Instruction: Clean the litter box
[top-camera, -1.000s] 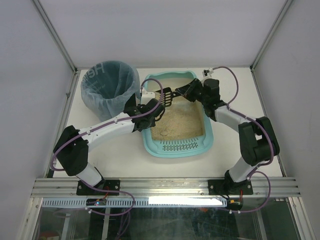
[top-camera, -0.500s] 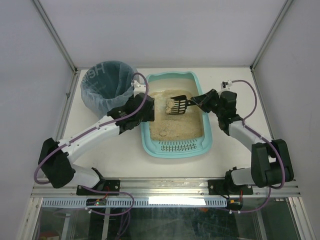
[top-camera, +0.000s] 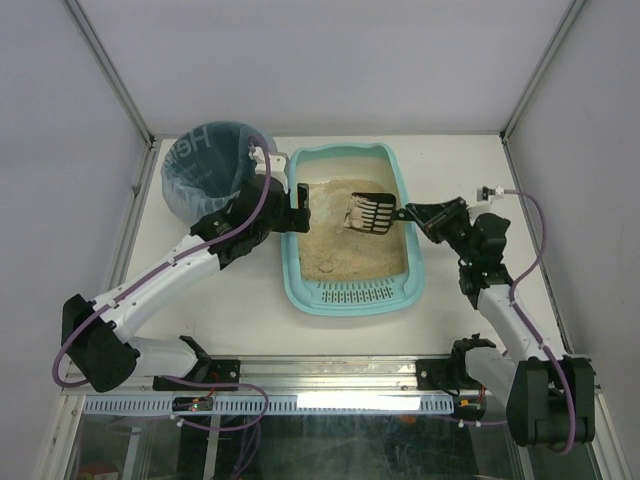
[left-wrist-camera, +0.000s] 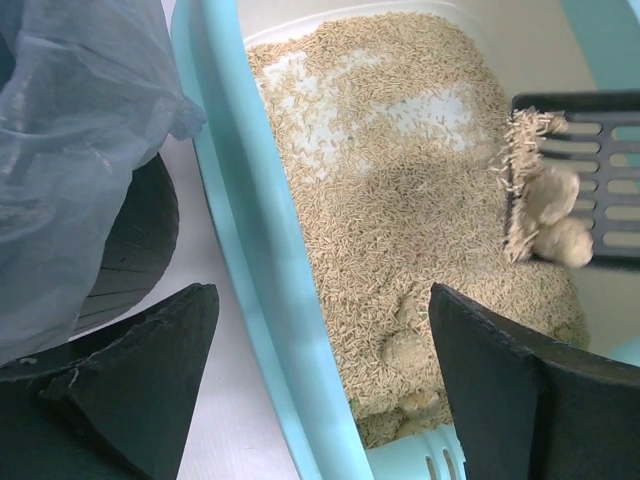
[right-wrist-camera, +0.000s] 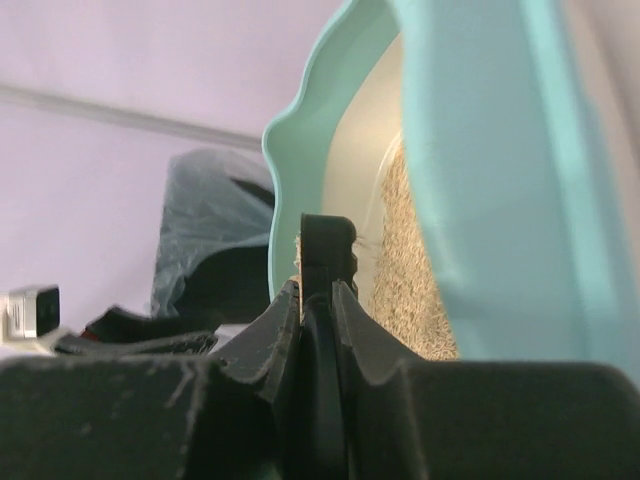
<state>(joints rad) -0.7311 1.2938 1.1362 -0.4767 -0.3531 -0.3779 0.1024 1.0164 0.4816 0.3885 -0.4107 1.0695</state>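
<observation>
The teal litter box (top-camera: 345, 151) sits mid-table with beige litter (top-camera: 345, 245) inside and a slotted grate (top-camera: 355, 294) at its near end. My right gripper (top-camera: 414, 212) is shut on the handle of a black slotted scoop (top-camera: 373, 212), which is held over the litter with pale clumps (left-wrist-camera: 556, 215) and some litter on it. In the right wrist view the gripper (right-wrist-camera: 317, 290) pinches the scoop handle (right-wrist-camera: 326, 240) edge-on. My left gripper (top-camera: 298, 208) stands open over the box's left rim (left-wrist-camera: 268, 300), holding nothing. More clumps (left-wrist-camera: 405, 350) lie in the litter near the grate.
A round dark bin (top-camera: 215, 175) with a bluish bag liner (left-wrist-camera: 70, 150) stands just left of the litter box, close to my left arm. Frame posts and pale walls enclose the table.
My left gripper has opened wide and risen higher over the box's left rim. The right arm has pulled back to the right, carrying the scoop with clumps on it.
</observation>
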